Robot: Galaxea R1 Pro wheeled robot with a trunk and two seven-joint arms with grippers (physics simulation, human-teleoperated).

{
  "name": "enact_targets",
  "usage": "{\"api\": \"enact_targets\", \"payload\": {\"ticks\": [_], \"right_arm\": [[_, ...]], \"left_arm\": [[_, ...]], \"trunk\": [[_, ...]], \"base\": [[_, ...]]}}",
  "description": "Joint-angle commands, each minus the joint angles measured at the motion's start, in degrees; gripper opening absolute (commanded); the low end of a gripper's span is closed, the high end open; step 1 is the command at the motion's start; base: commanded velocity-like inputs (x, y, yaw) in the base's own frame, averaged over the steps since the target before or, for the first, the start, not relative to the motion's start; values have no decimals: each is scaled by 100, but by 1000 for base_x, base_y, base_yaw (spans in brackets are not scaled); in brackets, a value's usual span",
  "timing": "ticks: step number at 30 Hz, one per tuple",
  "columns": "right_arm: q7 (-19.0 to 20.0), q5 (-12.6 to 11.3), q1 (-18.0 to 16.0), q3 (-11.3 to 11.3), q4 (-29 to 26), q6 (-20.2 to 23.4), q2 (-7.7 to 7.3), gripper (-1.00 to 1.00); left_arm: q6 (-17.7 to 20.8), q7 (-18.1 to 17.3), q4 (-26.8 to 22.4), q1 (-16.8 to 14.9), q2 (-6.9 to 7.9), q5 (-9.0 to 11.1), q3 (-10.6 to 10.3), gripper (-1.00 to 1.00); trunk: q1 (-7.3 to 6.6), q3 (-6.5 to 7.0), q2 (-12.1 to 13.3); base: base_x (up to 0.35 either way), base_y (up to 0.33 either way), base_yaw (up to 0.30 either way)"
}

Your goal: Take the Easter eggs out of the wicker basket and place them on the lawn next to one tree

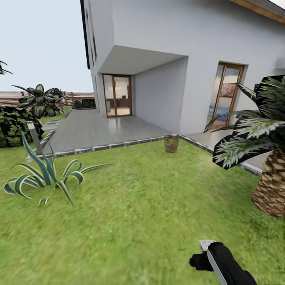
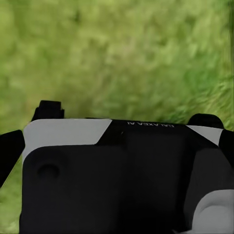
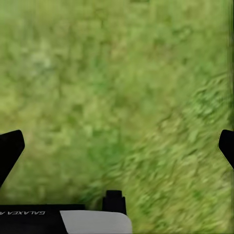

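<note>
The wicker basket [image 1: 171,144] stands far ahead on the lawn [image 1: 134,209], just off the corner of the grey patio. A yellowish speck shows at its top; at this distance the Easter eggs cannot be told apart. My right arm [image 1: 219,263] juts in at the lower edge of the head view, well short of the basket. In the right wrist view my right gripper [image 3: 117,148] is open over bare grass, its fingertips [image 3: 9,151] wide apart. My left gripper [image 2: 117,148] is open too, with a black-and-white part of the robot [image 2: 122,175] behind it.
A palm with a scaly trunk [image 1: 273,186] and drooping fronds stands close on the right. A spiky striped plant [image 1: 43,176] grows at the left, with bushes [image 1: 23,114] and the slat fence [image 1: 12,98] behind. The white house [image 1: 178,59] and paved patio [image 1: 103,130] lie ahead.
</note>
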Motion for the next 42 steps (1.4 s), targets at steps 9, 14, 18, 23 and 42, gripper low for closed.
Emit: {"api": "enact_targets", "payload": {"ticks": [9, 14, 18, 23, 42], "right_arm": [[-21, -35, -8, 27, 19, 25, -7, 100], [-12, 221, -5, 63, 58, 18, -71, 100], [-4, 624, -6, 47, 130, 6, -114, 100], [-5, 729, -5, 60, 139, -11, -113, 100], [3, 661, -7, 19, 146, -14, -79, 100]], "left_arm": [[15, -4, 7, -1, -2, 12, 14, 100], [14, 4, 8, -1, -2, -4, 14, 100], [14, 8, 8, -1, -2, -7, 14, 100], [14, 12, 6, -1, -2, -13, 14, 100], [14, 14, 8, -1, -4, -14, 13, 100]], "trunk": [[4, -7, -3], [4, -7, -3], [4, -7, -3], [4, -7, -3], [4, -7, -3]], "base": [[342, 0, -94], [342, 0, -2], [342, 0, 0], [342, 0, 0], [342, 0, -18]]}}
